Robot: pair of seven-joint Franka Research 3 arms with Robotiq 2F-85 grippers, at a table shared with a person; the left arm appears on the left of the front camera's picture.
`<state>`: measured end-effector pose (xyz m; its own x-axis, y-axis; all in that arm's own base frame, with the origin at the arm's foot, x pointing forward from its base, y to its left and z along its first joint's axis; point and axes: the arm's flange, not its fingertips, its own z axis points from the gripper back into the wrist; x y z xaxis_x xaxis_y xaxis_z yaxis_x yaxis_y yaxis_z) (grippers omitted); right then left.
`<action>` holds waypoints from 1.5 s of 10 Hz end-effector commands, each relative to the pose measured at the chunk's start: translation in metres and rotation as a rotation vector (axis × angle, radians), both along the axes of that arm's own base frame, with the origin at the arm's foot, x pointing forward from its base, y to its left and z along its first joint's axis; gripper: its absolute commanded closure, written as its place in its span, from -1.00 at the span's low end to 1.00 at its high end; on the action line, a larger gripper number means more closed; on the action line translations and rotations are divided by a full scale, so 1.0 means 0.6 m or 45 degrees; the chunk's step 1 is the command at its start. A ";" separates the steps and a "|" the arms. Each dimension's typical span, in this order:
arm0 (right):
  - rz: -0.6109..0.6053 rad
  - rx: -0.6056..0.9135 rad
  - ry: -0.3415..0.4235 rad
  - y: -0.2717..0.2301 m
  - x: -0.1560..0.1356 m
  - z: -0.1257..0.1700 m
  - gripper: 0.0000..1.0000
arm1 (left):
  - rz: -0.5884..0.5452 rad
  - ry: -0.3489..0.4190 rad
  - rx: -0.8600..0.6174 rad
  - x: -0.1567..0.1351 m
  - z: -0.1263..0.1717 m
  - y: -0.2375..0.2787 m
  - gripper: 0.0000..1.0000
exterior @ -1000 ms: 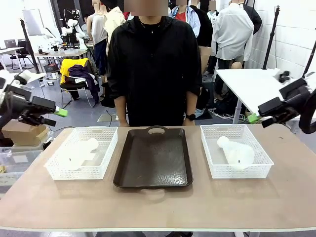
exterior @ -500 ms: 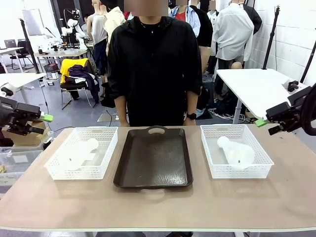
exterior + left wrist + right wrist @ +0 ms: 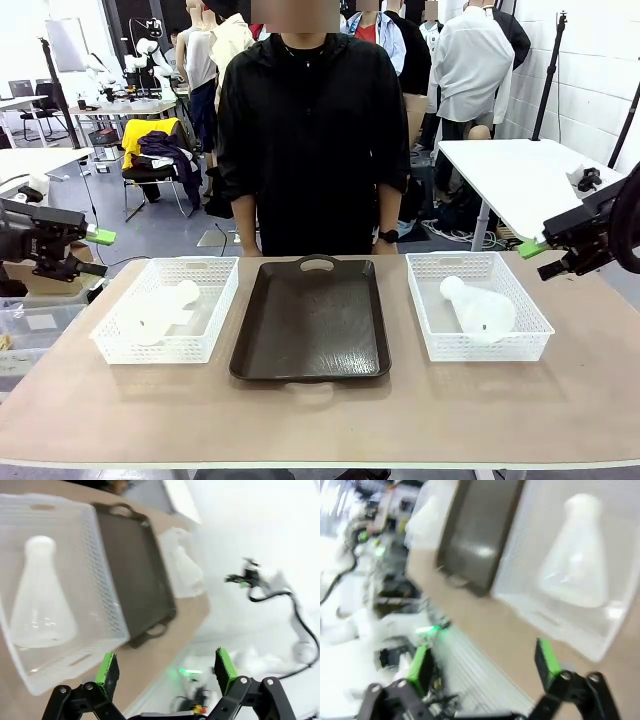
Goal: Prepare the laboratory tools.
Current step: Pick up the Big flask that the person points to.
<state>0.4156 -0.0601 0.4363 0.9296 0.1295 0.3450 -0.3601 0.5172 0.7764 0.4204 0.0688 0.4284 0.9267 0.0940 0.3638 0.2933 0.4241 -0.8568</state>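
Observation:
Two frosted-white conical flasks lie on their sides, one in each white lattice basket: the left flask [image 3: 160, 311] [image 3: 42, 602] and the right flask [image 3: 479, 309] [image 3: 579, 566]. My left gripper [image 3: 97, 253] [image 3: 166, 667] hovers open off the table's left edge, above and beside the left basket [image 3: 215, 300]. Over the table's right side my right gripper [image 3: 537, 260] [image 3: 482, 662] also stands open, beside the right basket [image 3: 440, 345]. Nothing sits between either pair of green pads. The left wrist view shows the far flask [image 3: 182, 565] too.
A dark brown tray [image 3: 312, 320] [image 3: 135, 580] [image 3: 480, 535] with nothing on it lies between the baskets. A person in a black jacket [image 3: 310, 130] stands at the far edge, hands partly out of sight. The near half of the table [image 3: 320, 415] is bare.
Both arms have drawn outward from the table's sides, the left gripper moving left and slightly down, the right gripper moving right. The flasks and baskets have not moved.

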 end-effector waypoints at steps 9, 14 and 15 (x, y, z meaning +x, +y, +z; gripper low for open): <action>-0.049 0.415 0.138 -0.170 0.066 0.024 -1.00 | 0.017 0.046 -0.196 0.009 0.012 0.081 -1.00; -0.115 0.479 0.165 -0.188 0.067 0.013 -1.00 | -0.003 0.079 -0.088 0.015 0.025 0.055 -1.00; -0.111 0.486 0.161 -0.189 0.069 0.015 -1.00 | -0.008 0.059 -0.091 0.018 0.033 0.051 -1.00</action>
<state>0.4507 -0.1746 0.4417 0.9682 -0.0403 0.2470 -0.2315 0.2307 0.9451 0.4318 0.1017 0.4381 0.9409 0.1161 0.3182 0.2657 0.3296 -0.9060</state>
